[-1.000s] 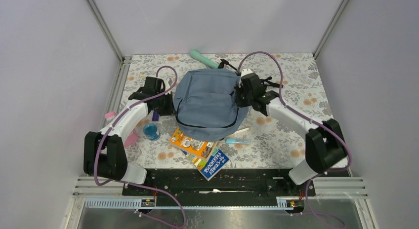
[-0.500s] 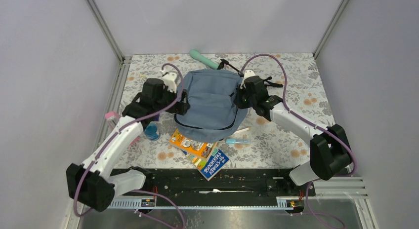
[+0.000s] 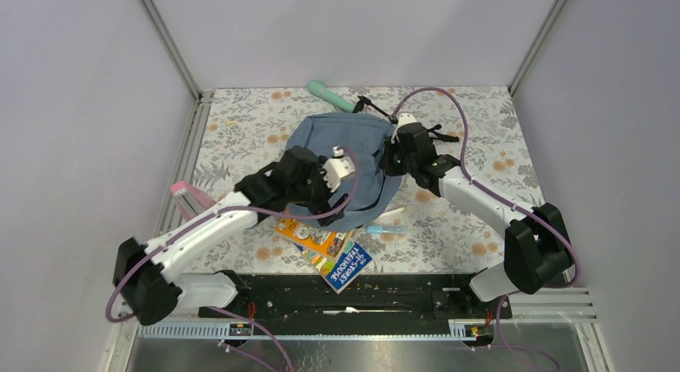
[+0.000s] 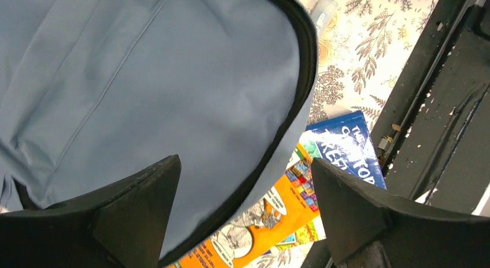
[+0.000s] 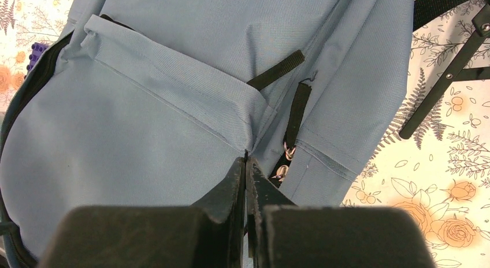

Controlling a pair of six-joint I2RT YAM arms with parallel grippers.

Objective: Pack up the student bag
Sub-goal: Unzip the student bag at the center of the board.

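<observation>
The student bag (image 3: 345,151) is a slate-blue backpack lying in the middle of the table, front pocket up. My left gripper (image 3: 319,197) hovers over the bag's near edge. In the left wrist view it is open (image 4: 245,170), with nothing between its fingers; below it are the bag (image 4: 162,77), its dark zipper and an orange book (image 4: 271,222). My right gripper (image 3: 390,158) sits at the bag's right side. In the right wrist view it is shut (image 5: 247,162), pinching the bag (image 5: 144,135) at the pocket seam beside a black zipper pull.
An orange book (image 3: 311,234) and a blue book (image 3: 346,264) lie just near of the bag. A blue pen (image 3: 385,228) and a wooden stick (image 3: 393,212) lie to their right. A green cylinder (image 3: 330,95) and a black folding stand (image 3: 373,107) sit behind the bag, and a pink item (image 3: 186,192) at the left.
My left gripper opened, let go of the bag's left side and swung right over its near edge. The left arm now covers the blue cup. The right gripper kept its hold.
</observation>
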